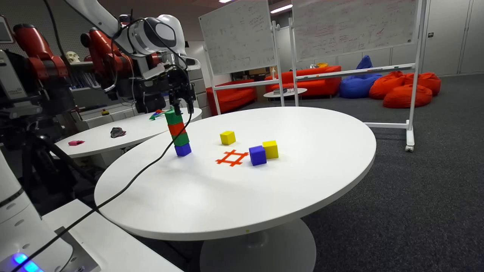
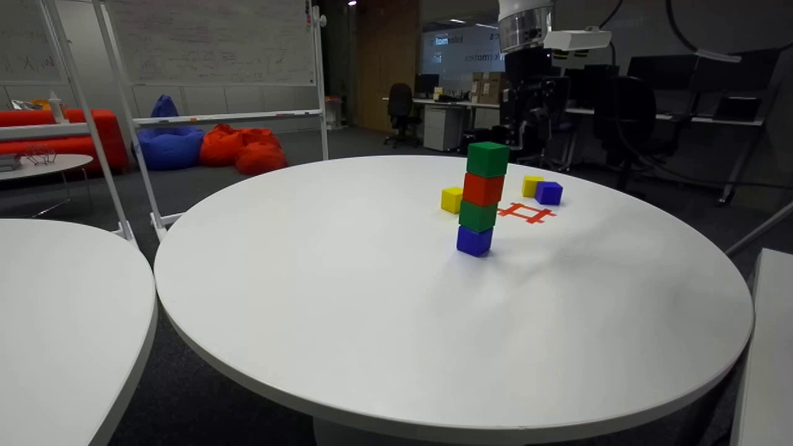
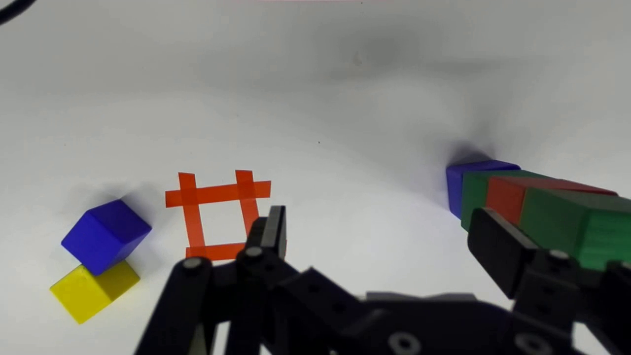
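The gripper (image 3: 384, 236) had its two fingers (image 3: 498, 254) spread wide apart, and white counter (image 3: 345, 138) was visible between them. Just outside one finger rose the stack (image 2: 481, 193) of four cubes: green, red, green, and blue lowest; whether finger and stack touched, I could not tell. Past the opposite finger lay red tape (image 3: 217, 193), then a blue cube (image 3: 98, 236) just beside a yellow cube (image 3: 81, 296). A second yellow cube (image 1: 227, 138) sat lower than the gripper. Below the gripper, a broad stretch of counter ran to the round edge (image 1: 242, 231).
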Tool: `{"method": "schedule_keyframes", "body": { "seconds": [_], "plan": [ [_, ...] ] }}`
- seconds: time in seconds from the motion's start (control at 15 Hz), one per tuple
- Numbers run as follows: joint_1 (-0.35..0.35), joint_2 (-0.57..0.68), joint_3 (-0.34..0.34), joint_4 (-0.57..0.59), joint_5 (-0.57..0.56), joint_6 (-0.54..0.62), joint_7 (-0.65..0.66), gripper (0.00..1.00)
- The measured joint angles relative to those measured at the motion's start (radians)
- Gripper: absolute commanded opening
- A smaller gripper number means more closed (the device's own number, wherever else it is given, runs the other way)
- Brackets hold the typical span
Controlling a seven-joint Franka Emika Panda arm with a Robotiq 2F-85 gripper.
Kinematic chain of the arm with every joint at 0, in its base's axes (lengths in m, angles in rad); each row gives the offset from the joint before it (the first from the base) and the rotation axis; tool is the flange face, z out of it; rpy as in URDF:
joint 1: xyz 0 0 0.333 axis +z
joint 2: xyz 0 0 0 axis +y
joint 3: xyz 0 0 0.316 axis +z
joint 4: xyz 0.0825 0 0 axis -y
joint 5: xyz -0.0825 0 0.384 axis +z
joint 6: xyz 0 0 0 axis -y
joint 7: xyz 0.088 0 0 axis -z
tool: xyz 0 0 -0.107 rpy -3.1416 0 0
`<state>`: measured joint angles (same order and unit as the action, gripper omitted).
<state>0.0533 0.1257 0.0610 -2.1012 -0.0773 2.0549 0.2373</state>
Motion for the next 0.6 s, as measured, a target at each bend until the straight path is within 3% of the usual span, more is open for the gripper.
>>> {"method": "schedule_keyframes", "body": {
  "seconds": [0.6],
  "plan": [
    [0.0,0.0,-0.003,0.005,-0.013,0.02,0.001,1.0]
  ]
}}
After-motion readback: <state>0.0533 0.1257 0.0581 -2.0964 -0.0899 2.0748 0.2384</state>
